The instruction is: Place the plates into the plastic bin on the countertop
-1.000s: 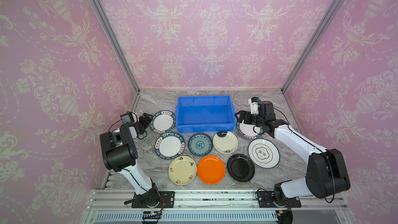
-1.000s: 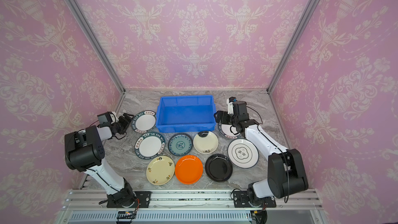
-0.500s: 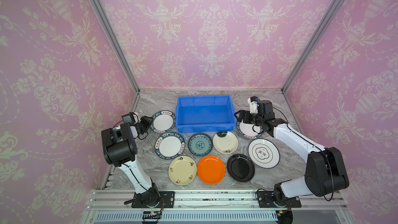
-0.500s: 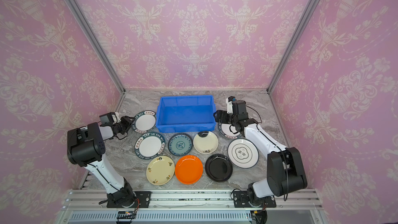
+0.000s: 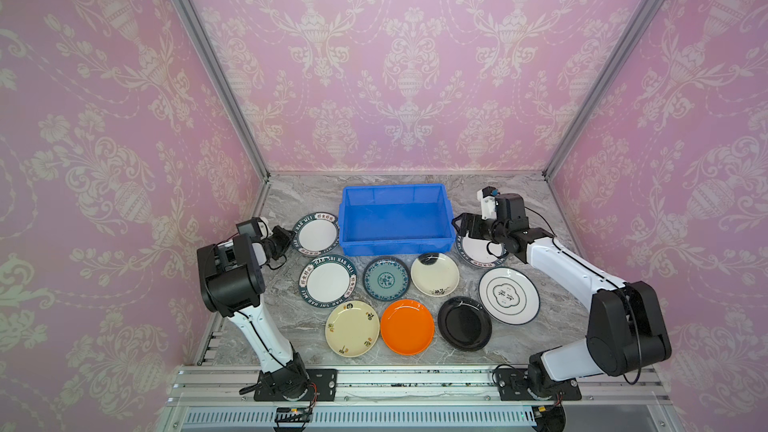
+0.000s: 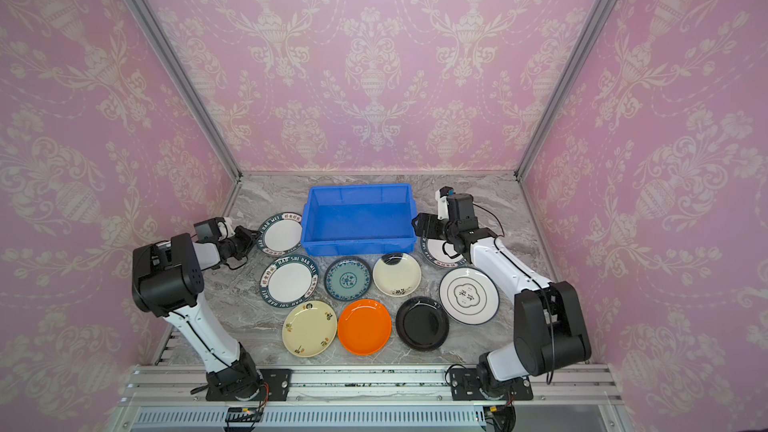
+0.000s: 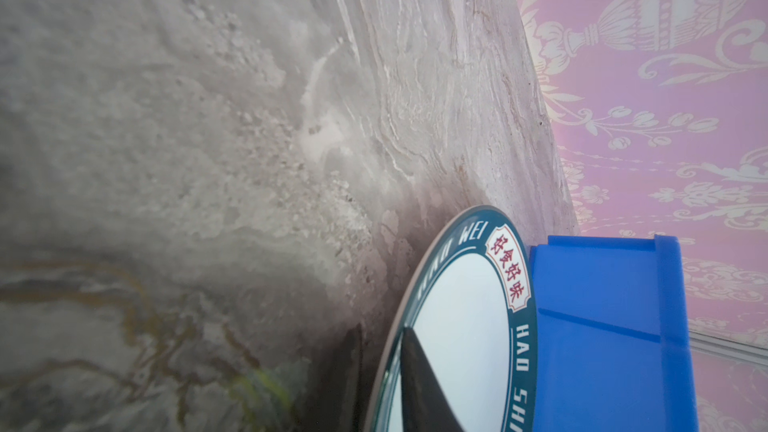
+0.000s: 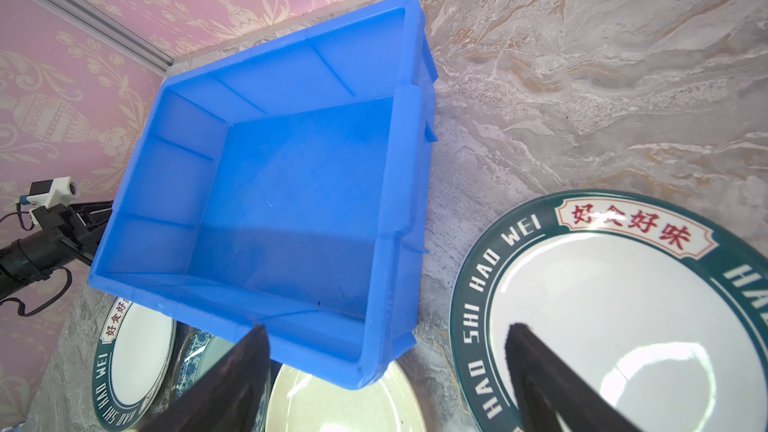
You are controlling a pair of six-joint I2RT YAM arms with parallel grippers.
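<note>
Near the counter's (image 5: 291,201) left edge, our left pincer (image 5: 286,238) has just clamped the lettered plate (image 5: 316,235), which lies beside the empty plastic bin (image 5: 395,238); next we lift. Our right pincer (image 8: 388,330) stays spread.

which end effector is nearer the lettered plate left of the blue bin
Left. The left end effector clamps that lettered plate by its rim; the right end effector hangs open to the right of the blue bin.
</note>
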